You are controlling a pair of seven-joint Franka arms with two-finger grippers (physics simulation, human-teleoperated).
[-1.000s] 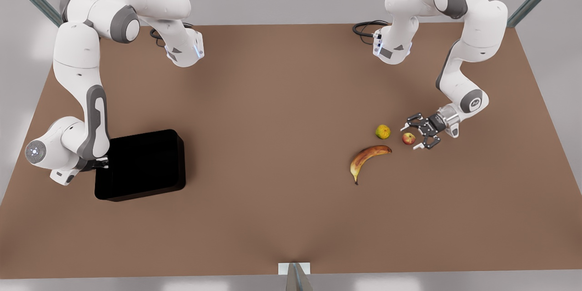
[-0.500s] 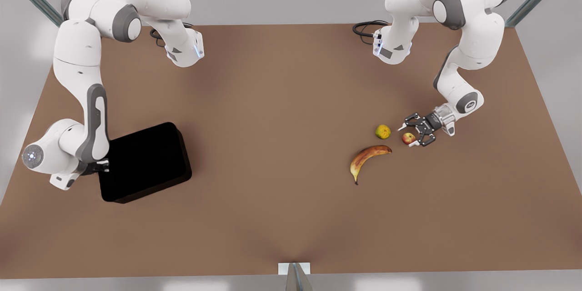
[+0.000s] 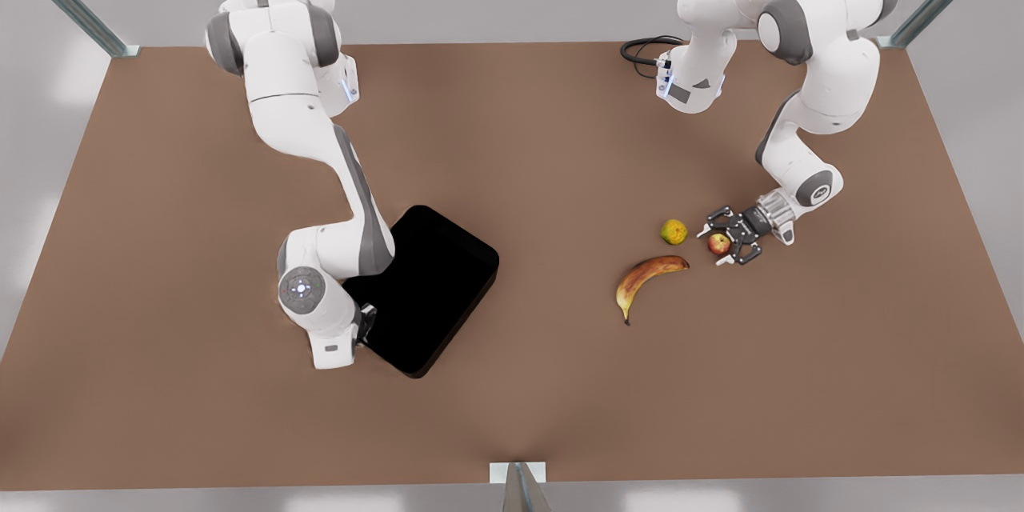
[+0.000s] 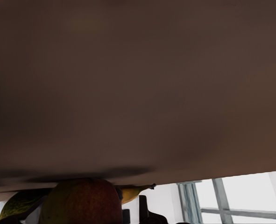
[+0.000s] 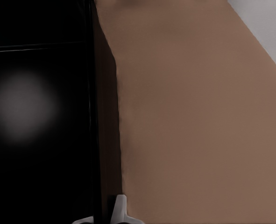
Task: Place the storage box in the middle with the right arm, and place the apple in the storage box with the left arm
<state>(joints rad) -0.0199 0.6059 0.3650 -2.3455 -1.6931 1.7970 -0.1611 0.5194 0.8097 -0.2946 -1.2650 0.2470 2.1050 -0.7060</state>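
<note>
The black storage box (image 3: 428,288) lies turned at an angle just left of the table's centre in the front view. My right gripper (image 3: 366,328) is shut on its near corner wall; the right wrist view shows the box (image 5: 35,116) filling one side, with a white fingertip (image 5: 120,210) outside the wall. The small red and yellow apple (image 3: 719,243) rests on the table at the front view's right. My left gripper (image 3: 714,248) is low over it and open, one finger on each side. The apple (image 4: 81,203) looms close in the left wrist view.
A round yellow-green fruit (image 3: 674,231) sits just left of the apple in the front view. A brown-spotted banana (image 3: 644,278) lies below it. Both stand close to the left gripper. The brown table (image 3: 560,136) spans the scene.
The right arm has swung the storage box far toward the table's middle and turned it. The left gripper has dropped lower and closer around the apple.
</note>
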